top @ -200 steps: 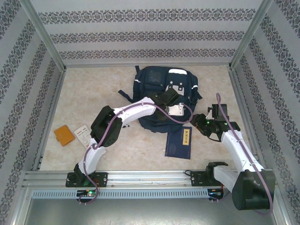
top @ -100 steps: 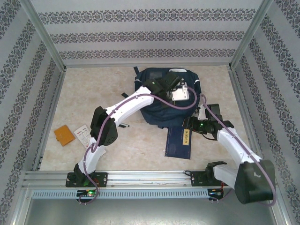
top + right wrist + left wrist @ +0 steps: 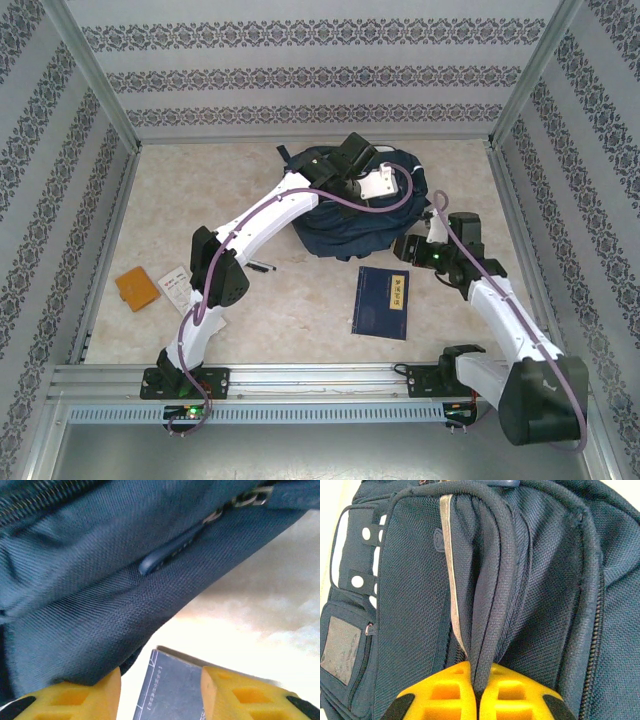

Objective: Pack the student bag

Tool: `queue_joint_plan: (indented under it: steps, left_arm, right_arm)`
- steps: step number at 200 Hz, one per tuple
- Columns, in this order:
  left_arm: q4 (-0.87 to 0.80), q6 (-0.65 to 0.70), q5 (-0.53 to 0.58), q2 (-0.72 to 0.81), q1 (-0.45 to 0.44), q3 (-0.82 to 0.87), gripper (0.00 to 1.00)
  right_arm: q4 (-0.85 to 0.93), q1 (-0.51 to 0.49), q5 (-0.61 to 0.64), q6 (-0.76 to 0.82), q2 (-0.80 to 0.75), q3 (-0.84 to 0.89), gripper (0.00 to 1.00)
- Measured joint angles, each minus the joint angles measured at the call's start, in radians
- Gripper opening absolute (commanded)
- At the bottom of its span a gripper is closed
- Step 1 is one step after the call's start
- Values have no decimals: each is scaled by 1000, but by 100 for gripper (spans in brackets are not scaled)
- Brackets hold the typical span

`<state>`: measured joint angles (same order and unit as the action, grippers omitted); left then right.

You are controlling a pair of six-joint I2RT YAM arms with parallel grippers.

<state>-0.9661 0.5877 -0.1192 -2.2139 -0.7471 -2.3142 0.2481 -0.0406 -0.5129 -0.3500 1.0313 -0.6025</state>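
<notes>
- The student bag (image 3: 345,225) is seen bunched up at the far middle of the worktop (image 3: 200,190).
- A piped fold of the bag is pinched between the jaws of the left gripper (image 3: 476,682).
- The jaws of the right gripper (image 3: 160,680) are held spread beside the bag's near right edge.
- A corner of the navy book (image 3: 172,692) is seen between them.

Probably a robotics lab test cell, not a home. Small booth closed in on three sides by wall panels (image 3: 300,75) papered in grey ornamental stripes, held by bare aluminium posts (image 3: 93,75). Beige marbled tabletop (image 3: 300,315) as floor. Slotted metal rail (image 3: 320,378) along the near edge, with two robot arm bases (image 3: 185,383) bolted on and purple cables (image 3: 380,205) trailing.
</notes>
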Motion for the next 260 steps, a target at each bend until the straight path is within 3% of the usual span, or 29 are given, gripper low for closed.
queue_joint_plan:
  steps: [50, 123, 143, 157, 207, 260]
  left_arm:
    - [-1, -18, -35, 0, 8, 0, 0]
    - [-21, -51, -121, 1, 43, 0, 0]
    - [-33, -51, -129, 1, 47, 0, 0]
    - [-35, -51, -136, 1, 47, 0, 0]
    - [-41, -83, -177, 1, 50, 0, 0]
    - [-41, -123, -226, 7, 61, 0, 0]
  right_arm:
    - [82, 70, -19, -9, -6, -18, 50]
    - [131, 101, -106, 55, 47, -168, 46]
    - [155, 117, -109, 70, 47, -212, 31]
    - [180, 117, -110, 69, 51, -245, 27]
    - [191, 117, -121, 91, 95, -249, 38]
    - [189, 114, -117, 97, 161, -209, 40]
